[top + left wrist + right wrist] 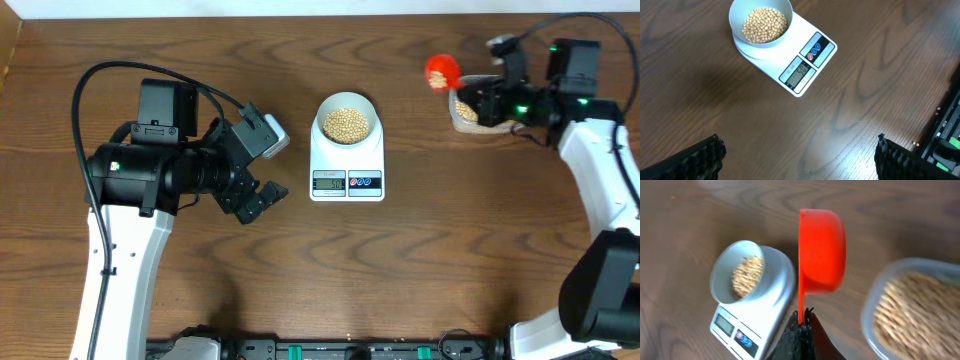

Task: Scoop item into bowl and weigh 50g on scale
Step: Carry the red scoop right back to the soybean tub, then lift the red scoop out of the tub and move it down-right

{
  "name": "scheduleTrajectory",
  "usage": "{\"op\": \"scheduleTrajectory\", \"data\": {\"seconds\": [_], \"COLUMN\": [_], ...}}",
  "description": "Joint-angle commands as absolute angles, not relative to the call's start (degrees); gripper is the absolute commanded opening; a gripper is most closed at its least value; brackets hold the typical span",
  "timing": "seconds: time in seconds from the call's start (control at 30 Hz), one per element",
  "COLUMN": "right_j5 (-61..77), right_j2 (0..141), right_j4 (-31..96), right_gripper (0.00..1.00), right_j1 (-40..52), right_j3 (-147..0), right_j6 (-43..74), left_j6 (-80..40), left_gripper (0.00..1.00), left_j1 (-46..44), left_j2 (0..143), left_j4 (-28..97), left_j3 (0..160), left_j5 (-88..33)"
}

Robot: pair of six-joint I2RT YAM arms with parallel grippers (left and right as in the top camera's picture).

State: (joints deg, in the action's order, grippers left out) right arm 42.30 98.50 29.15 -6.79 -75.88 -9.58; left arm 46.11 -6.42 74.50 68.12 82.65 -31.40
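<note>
— Two grippers: how do they stand?
— The left gripper (262, 197) is spread wide and empty, near the scale (347, 182). The right gripper (802, 330) is clamped on the red scoop (822, 250), beside the tub (875, 305).
— And the beans (347, 123)?
— In the bowl (323, 112) on the scale; more are in the tub.

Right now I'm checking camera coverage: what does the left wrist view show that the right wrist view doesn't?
Only the left wrist view: the open left gripper over the table. Only the right wrist view: the red scoop, held by the right gripper, and the clear tub of beans. Both: the bowl of beans sitting on the scale.
</note>
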Motion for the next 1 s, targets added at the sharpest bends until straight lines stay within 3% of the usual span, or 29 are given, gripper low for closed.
{"op": "scheduleTrajectory", "data": {"seconds": [0.0, 0.33, 0.97], "right_j5": [37.0, 19.6, 4.7], "right_j2": [97.4, 97.4, 97.4], "right_j4": [31.2, 34.6, 35.6], "right_gripper": [0.01, 0.01, 0.01], "right_j1": [-8.9, -9.5, -7.1], "right_j3": [-76.0, -76.0, -76.0], "right_j6": [-11.9, -18.6, -22.7], "left_j6": [45.6, 45.6, 45.6], "left_gripper": [0.98, 0.98, 0.98], "left_j1": [-6.1, -6.1, -6.1], "left_j2": [74.6, 74.6, 74.6], "left_j4": [68.3, 68.3, 68.3], "left_j3": [84.1, 84.1, 84.1], "left_j5": [-32.1, -32.1, -32.1]}}
